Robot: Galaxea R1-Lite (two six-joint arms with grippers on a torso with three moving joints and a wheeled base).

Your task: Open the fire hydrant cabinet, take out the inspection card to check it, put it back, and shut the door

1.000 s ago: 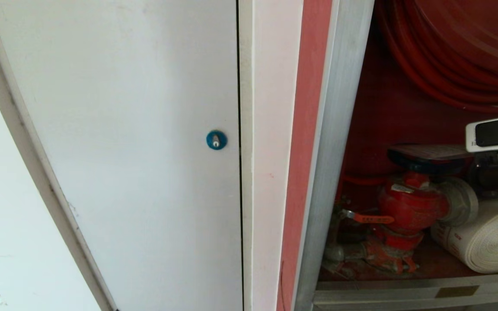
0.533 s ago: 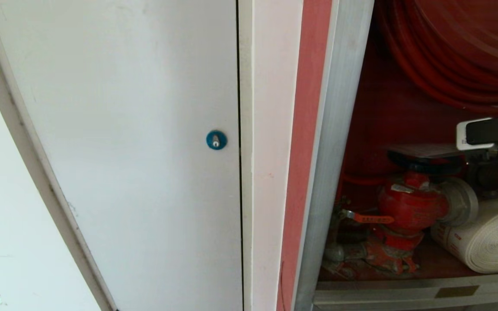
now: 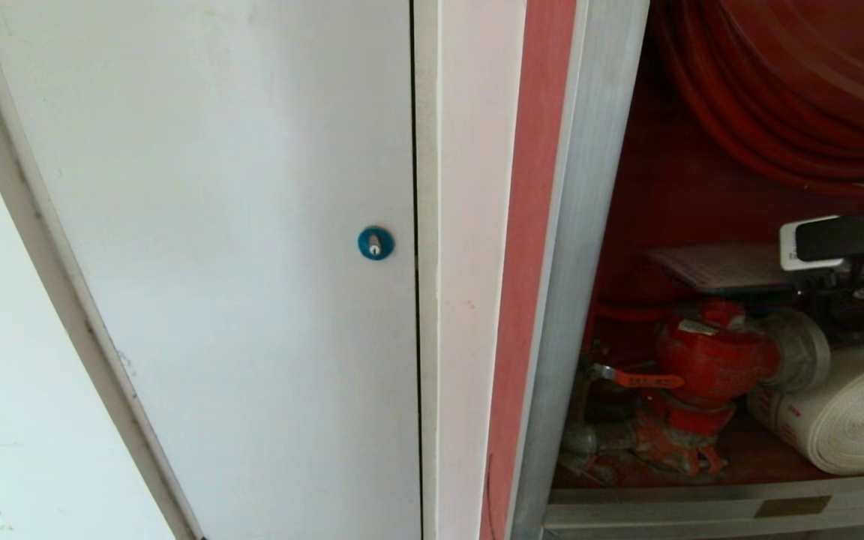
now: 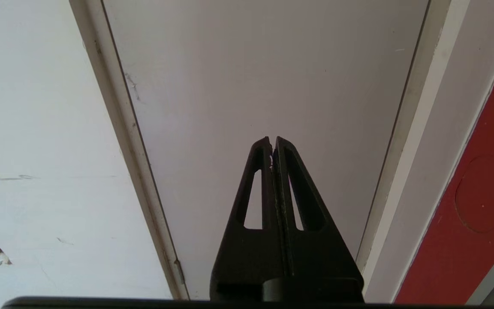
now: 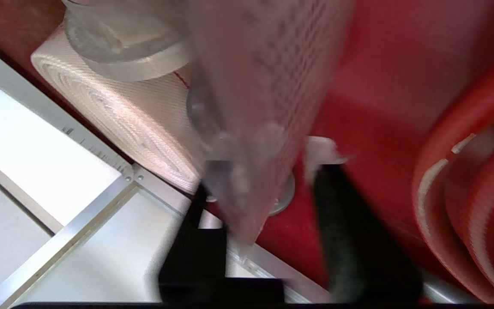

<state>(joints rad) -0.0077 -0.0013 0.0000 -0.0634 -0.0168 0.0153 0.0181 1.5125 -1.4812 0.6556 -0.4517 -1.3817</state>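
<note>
The fire hydrant cabinet [image 3: 589, 262] stands open, showing its red inside. The inspection card [image 3: 724, 266] lies across the top of the red valve [image 3: 709, 356], a little tilted. My right gripper [image 3: 814, 244] reaches in from the right at the card's near end. In the right wrist view its jaws stand apart, and the blurred card [image 5: 268, 86] runs between them, close to one finger; the right gripper [image 5: 264, 176] is open. My left gripper [image 4: 272, 139] is parked and shut, facing the plain white door. The cabinet's own door is in view at the lower left of the right wrist view.
A rolled white hose [image 3: 844, 420] lies right of the valve, and the red hose reel [image 3: 792, 82] hangs above. An orange lever [image 3: 646, 380] sticks out left of the valve. The white door with a blue lock [image 3: 375, 243] fills the left.
My right gripper has moved left, deeper over the valve, and its jaws have opened. The card has slid left with it and now covers the valve's dark handwheel.
</note>
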